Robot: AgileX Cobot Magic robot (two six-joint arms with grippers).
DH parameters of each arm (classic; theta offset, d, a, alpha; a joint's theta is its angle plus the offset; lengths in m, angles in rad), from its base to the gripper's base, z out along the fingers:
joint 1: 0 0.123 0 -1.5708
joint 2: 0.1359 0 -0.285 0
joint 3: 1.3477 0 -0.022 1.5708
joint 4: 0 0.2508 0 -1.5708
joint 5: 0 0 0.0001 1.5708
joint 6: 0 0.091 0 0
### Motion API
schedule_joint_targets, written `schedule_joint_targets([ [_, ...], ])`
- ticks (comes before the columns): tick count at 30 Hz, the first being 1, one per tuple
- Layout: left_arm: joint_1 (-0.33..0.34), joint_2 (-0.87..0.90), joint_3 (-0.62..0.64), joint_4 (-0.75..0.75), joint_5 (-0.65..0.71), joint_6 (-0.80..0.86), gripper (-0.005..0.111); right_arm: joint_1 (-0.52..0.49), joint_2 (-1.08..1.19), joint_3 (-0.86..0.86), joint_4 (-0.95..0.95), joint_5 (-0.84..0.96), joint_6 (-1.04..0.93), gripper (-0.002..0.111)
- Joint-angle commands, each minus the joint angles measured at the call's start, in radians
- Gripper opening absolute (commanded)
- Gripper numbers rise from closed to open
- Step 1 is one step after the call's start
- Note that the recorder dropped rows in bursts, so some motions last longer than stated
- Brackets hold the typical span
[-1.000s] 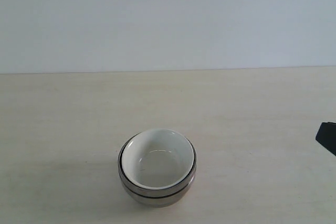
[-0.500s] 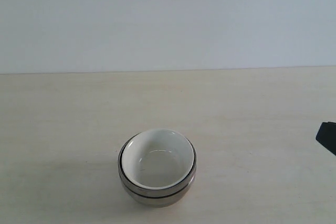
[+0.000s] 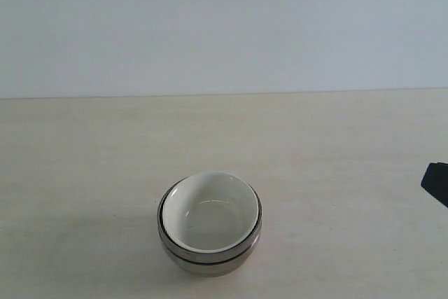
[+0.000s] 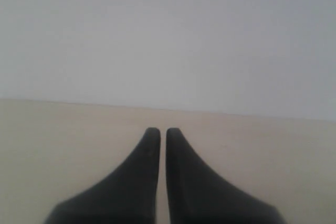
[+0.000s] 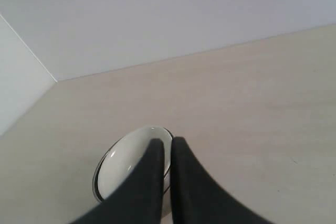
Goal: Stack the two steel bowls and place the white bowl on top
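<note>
The white bowl [image 3: 210, 209] sits nested in the two steel bowls [image 3: 208, 260], which are stacked low in the middle of the exterior view. Only the steel rims and outer walls show. My right gripper [image 5: 167, 141] is shut and empty. Past its fingertips in the right wrist view lies the white bowl [image 5: 123, 166], at a distance. A dark bit of that gripper [image 3: 437, 183] shows at the right edge of the exterior view, well away from the stack. My left gripper [image 4: 159, 131] is shut on nothing above bare table and is outside the exterior view.
The pale wooden table [image 3: 336, 145] runs back to a plain light wall [image 3: 224, 26]. Nothing else stands on it in view.
</note>
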Motion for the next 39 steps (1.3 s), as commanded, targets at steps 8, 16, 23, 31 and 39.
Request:
schedule_joint_targets([
  [8,0.003,-0.001,0.004,0.553,0.164,-0.55,0.004,-0.003,-0.008,0.002,-0.006,-0.008,-0.006,0.0],
  [16,0.003,-0.001,0.004,0.565,0.199,-0.572,0.004,-0.003,-0.008,0.002,-0.006,-0.008,-0.006,0.0],
  [23,0.003,-0.001,0.004,0.565,0.199,-0.569,0.004,-0.003,-0.008,0.002,-0.006,-0.008,-0.006,0.0],
  [31,0.003,-0.001,0.004,0.565,0.199,-0.569,0.004,-0.003,-0.008,0.002,-0.006,-0.008,-0.006,0.0],
  [39,-0.048,-0.001,0.004,0.565,0.201,-0.568,0.004,-0.003,-0.008,0.002,-0.006,-0.008,-0.006,0.0],
])
